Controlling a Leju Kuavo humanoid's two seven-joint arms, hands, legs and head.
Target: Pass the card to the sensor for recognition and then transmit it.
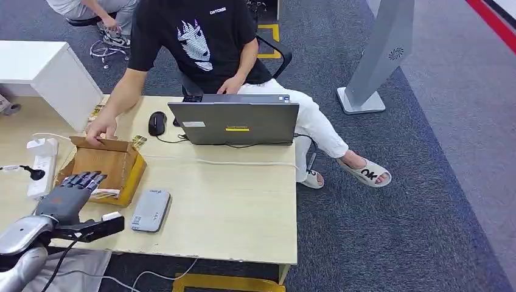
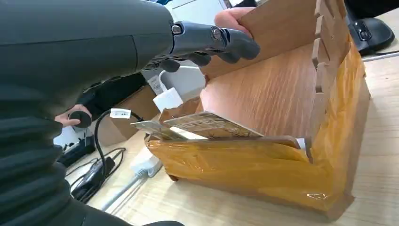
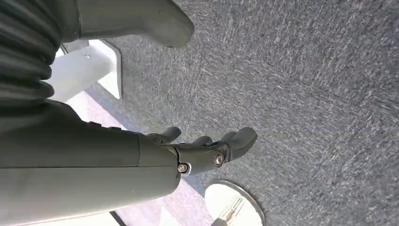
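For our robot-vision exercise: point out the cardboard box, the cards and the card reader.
cardboard box (image 1: 119, 163), head view, inner floor.
cards (image 2: 207, 126), left wrist view, top card's face.
card reader (image 1: 150, 210), head view, middle of casing.

The person's black T-shirt (image 1: 198, 36), far beyond the left hand (image 1: 67, 196), carries a small white word at the chest, something like "CATCHER", though it is too small to read for certain, above a white animal-head print. The sandal (image 1: 368, 172), well off to that hand's right on the carpet, shows dark letters that look like "OK". The yellow sticker on the laptop (image 1: 234, 121) lid and the printing on the cards (image 2: 207, 126) in the box just ahead of the fingers are illegible.
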